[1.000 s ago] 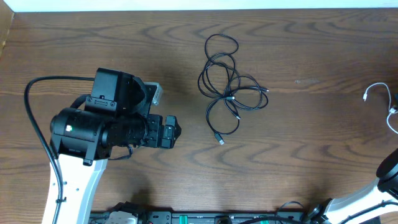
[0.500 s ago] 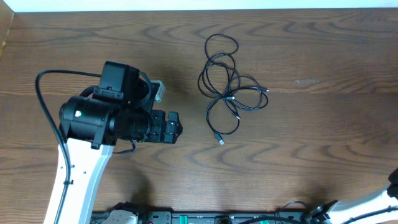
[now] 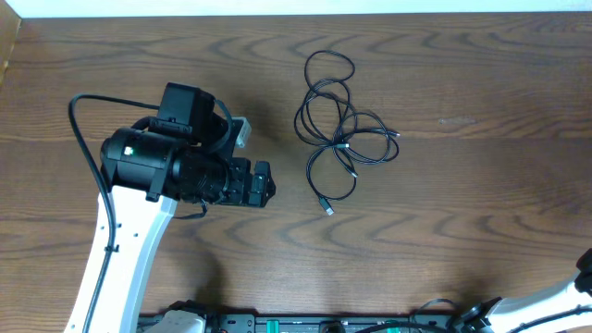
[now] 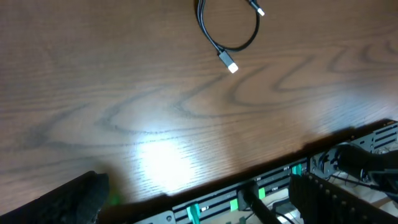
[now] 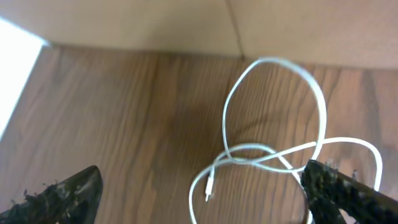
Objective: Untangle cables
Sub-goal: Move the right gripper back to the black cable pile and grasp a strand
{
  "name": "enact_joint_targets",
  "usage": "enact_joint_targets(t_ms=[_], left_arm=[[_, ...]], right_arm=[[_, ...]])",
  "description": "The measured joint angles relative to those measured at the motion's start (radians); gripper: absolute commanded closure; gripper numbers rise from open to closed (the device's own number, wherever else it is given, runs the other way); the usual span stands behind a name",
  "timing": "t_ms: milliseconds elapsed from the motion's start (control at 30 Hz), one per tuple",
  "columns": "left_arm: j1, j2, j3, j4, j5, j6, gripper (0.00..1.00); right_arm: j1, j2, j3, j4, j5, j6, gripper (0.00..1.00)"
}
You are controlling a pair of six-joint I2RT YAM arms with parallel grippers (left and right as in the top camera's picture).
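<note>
**A:** Starting at the left of the overhead view, what do we see?

**B:** We see the left arm: a smooth white link carrying a rounded black housing. Its left gripper points right over the table, a dark brown wood with long, wavy grain.

**A:** How do its jaws stand?

**B:** In the left wrist view we find the fingers, black and finely ribbed, at opposite lower corners. They are spread wide and hold nothing.

**A:** And the task's thing?

**B:** The black cables lie at the table's centre, just right of that gripper and apart from it. They are thin, glossy cords in several overlapping oval loops that cross at one knot. The lowest loop ends in a small silvery plug, flat on the wood.

**A:** Further right?

**B:** Only in the right wrist view do we meet a white cable, a smooth cord in a tall loop that crosses itself, near an edge of the table. The right gripper hangs above it, with its dark, rough-surfaced fingers far apart and holding nothing. We cannot tell whether the cord touches the right-hand finger.
</note>
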Motion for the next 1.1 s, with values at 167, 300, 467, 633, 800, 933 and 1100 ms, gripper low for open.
enact_joint_targets(t_ms=[167, 300, 467, 633, 800, 933, 1100], left_arm=[[0.0, 0.0, 0.0, 0.016, 0.003, 0.0, 0.02], [0.0, 0.0, 0.0, 0.061, 0.003, 0.0, 0.02], [0.0, 0.0, 0.0, 0.14, 0.003, 0.0, 0.02], [0.002, -0.01, 0.0, 0.208, -0.037, 0.0, 0.02], [0.039, -0.034, 0.016, 0.246, -0.085, 0.0, 0.02], [0.063, -0.048, 0.04, 0.174, -0.103, 0.01, 0.02], [0.062, -0.051, 0.04, 0.067, -0.11, 0.053, 0.02]], right_arm=[[0.042, 0.0, 0.0, -0.053, -0.052, -0.002, 0.01], [0.121, 0.001, 0.0, -0.097, -0.243, -0.035, 0.01], [0.29, 0.004, 0.002, -0.213, -0.574, -0.252, 0.01], [0.497, 0.006, 0.006, -0.4, -0.759, -0.559, 0.01], [0.727, 0.008, 0.007, -0.57, -0.71, -0.869, 0.01], [0.895, 0.008, 0.008, -0.6, -0.566, -1.035, 0.01], [1.052, 0.008, 0.007, -0.497, -0.412, -1.138, 0.06]])
